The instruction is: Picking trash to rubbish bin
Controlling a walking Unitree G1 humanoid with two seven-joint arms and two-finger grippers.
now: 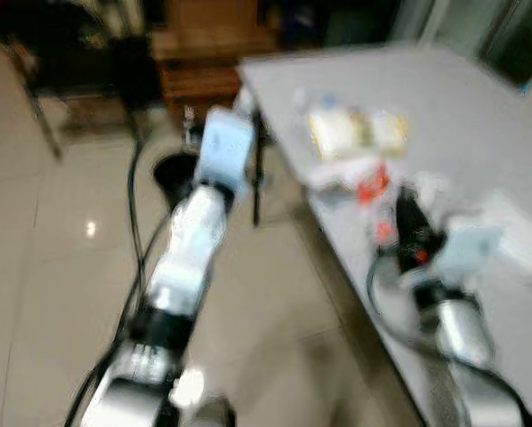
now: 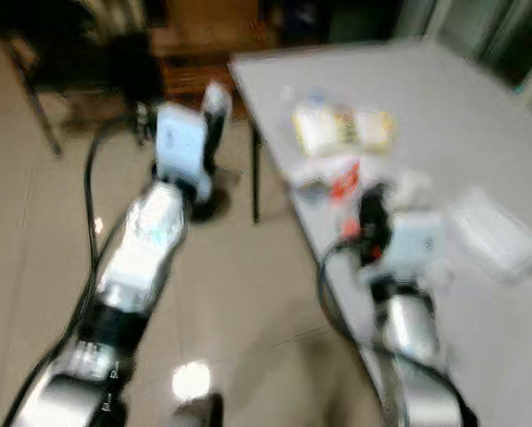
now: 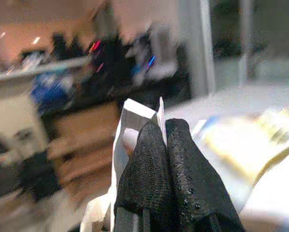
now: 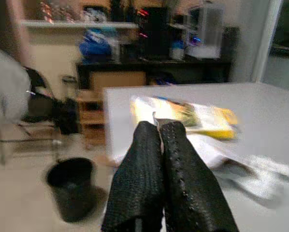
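My left gripper (image 3: 162, 126) is shut on a white piece of paper trash (image 3: 135, 121), held out over the floor near the table's corner. The black rubbish bin (image 1: 172, 173) stands on the floor just beyond and below that arm, and appears as the bin (image 4: 72, 186) in the right wrist view. My right gripper (image 4: 160, 126) is shut, its black fingers (image 1: 408, 213) holding a white and red wrapper (image 1: 366, 183) over the grey table. A yellow packet (image 1: 355, 132) lies farther back on the table. The views are blurred.
A clear plastic container (image 2: 497, 233) and crumpled white plastic (image 4: 260, 174) lie on the table to the right. A wooden shelf unit (image 1: 199, 53) and dark chairs (image 1: 61, 44) stand behind the bin. Black cables (image 1: 137, 222) run along my arms.
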